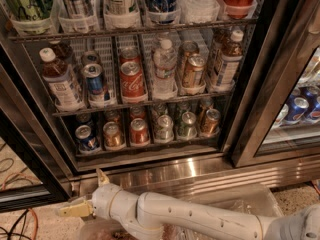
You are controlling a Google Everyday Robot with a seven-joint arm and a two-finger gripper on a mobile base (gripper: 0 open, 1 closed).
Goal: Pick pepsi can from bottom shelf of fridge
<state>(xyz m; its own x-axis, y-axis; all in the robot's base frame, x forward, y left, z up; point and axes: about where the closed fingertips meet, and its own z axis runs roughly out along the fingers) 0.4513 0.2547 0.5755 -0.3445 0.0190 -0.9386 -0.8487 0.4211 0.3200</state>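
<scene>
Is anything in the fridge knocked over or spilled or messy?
Nothing stands out. The cans on the bottom shelf stand upright in their lanes, with the pepsi can at the left end. No spill shows. The gripper is open, low outside the fridge, in front of its steel base.

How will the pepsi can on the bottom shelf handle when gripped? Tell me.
The pepsi can is a smooth metal cylinder, so it is probably rigid but somewhat slippery. It stands upright in a narrow lane of the bottom shelf, so it likely won't tip sideways, though it could roll if laid down. The gripper, open, hangs low before the fridge.
</scene>
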